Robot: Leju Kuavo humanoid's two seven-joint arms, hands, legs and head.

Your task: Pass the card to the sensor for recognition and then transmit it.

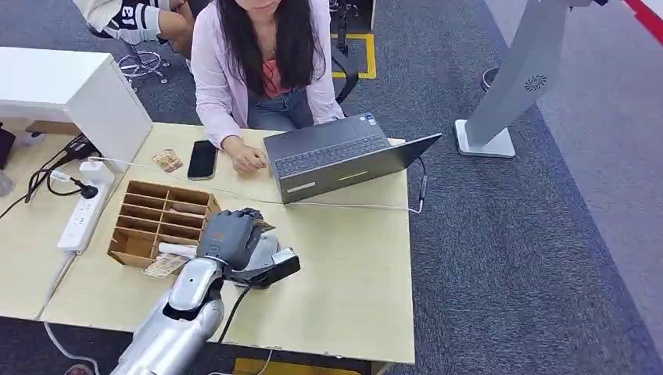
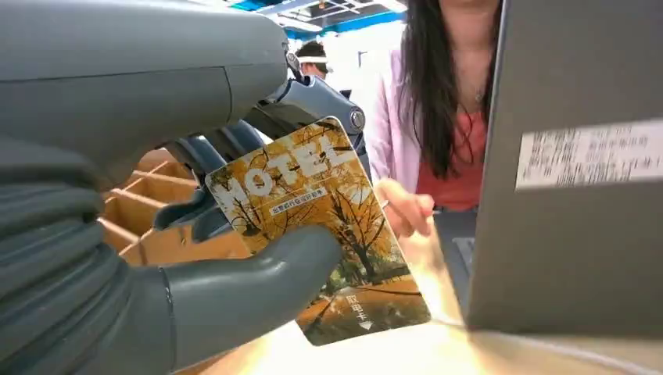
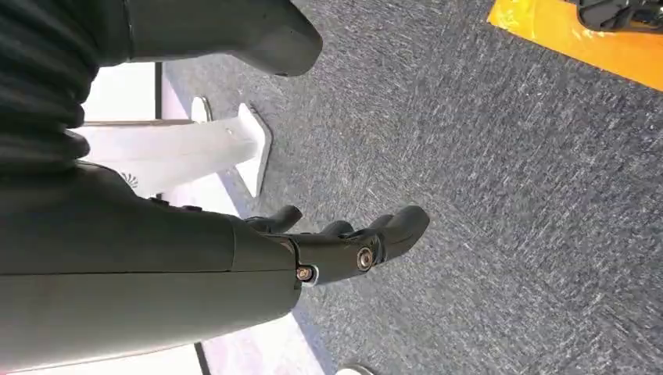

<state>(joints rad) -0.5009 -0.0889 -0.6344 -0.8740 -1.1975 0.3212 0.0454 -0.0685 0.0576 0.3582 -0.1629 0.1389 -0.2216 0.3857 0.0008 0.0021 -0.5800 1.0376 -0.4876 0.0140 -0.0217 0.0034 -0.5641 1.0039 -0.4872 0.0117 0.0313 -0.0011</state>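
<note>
A: Where was the glossy autumn-print hotel card point(image 2: 313, 226)?
B: Pinched by the grey left hand point(image 1: 231, 237) above the desk. Right hand point(image 3: 344, 242) hung spread, empty.
A: Advice?
B: Keep the card's face flat toward the sensor

Head view high over table point(image 1: 352, 258), left wrist close behind laptop point(image 2: 578, 172)

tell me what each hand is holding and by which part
Left hand pinches the hotel card along one long edge; right hand holds nothing.
</note>
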